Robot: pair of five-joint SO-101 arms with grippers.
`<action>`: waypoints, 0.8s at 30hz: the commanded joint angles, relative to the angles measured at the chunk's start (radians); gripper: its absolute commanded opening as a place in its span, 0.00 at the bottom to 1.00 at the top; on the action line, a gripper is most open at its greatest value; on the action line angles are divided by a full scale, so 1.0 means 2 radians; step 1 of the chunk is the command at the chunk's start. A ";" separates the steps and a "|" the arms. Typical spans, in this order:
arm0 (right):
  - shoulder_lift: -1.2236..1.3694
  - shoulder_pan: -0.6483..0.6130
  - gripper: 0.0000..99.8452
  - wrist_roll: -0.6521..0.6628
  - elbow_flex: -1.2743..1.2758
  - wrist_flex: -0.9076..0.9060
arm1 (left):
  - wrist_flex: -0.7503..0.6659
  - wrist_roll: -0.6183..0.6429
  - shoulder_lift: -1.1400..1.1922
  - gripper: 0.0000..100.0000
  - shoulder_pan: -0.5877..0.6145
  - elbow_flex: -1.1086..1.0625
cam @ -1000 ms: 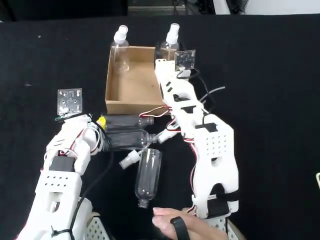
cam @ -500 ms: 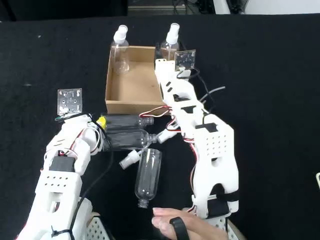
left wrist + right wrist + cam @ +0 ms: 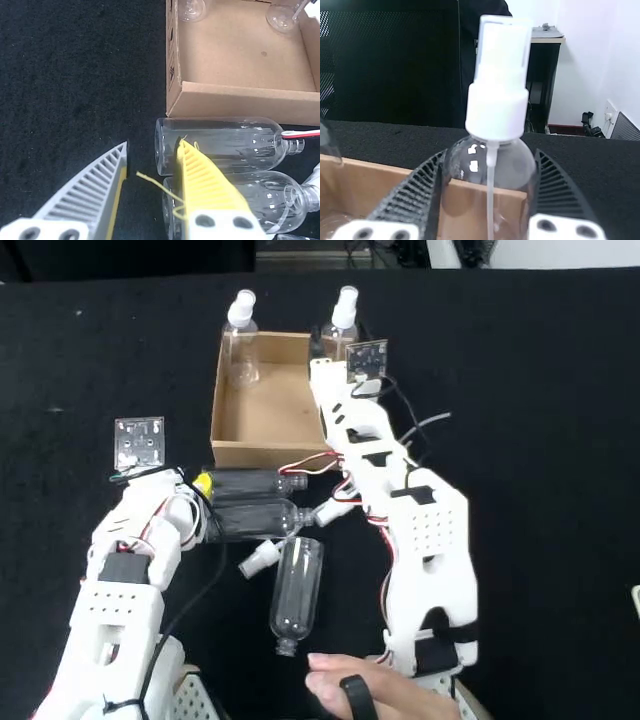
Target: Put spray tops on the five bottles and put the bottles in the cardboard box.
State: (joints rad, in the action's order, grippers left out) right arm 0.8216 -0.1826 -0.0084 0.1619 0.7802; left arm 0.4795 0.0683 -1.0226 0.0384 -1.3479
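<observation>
Right end effector [image 3: 489,165]: jaws sit close against both sides of a capped bottle [image 3: 512,165], apparently holding it at the shoulder, just below the white spray top [image 3: 499,100]. The bottle stands upright in a far corner of the cardboard box [image 3: 262,415]. A second capped bottle [image 3: 241,340] stands upright in the other far corner.

Left end effector [image 3: 152,150]: jaws apart, holding nothing. It hangs over the base ends of two uncapped bottles lying side by side on the counter [image 3: 540,390]. The near-box bottle [image 3: 220,142] lies just beside the box's front wall, and the middle bottle [image 3: 260,200] touches it or nearly so. A third bottle [image 3: 296,585] lies apart from them, neck toward the arm bases. A loose spray top [image 3: 260,558] lies just beside its base.

Handling, as judged:
- The bottles are clear, empty plastic, so they are probably very light and thin-walled. A hard squeeze may dent them.
- The skin is smooth and rounded, so a bottle is likely to slip or rotate in the jaws, and the lying ones may roll if nudged.
- The best hold looks to be across the barrel, at mid-body or the shoulder, with moderate pressure.
- The spray tops are small, with a thin trailing tube. Grip them by the collar, not the tube.
</observation>
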 commanded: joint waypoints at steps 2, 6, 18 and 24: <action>-0.010 -0.005 0.21 0.003 -0.033 0.006 | -0.011 0.001 -0.009 0.16 -0.007 0.010; -0.010 -0.005 0.21 0.003 -0.033 0.007 | -0.010 0.001 -0.009 0.16 -0.007 0.010; -0.007 -0.005 0.21 0.006 -0.033 0.007 | -0.011 0.001 -0.009 0.16 -0.008 0.010; -0.010 -0.005 0.21 0.007 -0.034 0.007 | -0.011 0.001 -0.009 0.16 -0.008 0.010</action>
State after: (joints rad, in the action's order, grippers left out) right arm 0.8216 -0.1826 -0.0084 0.1619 0.7802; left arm 0.4795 0.0683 -1.0226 0.0368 -1.3479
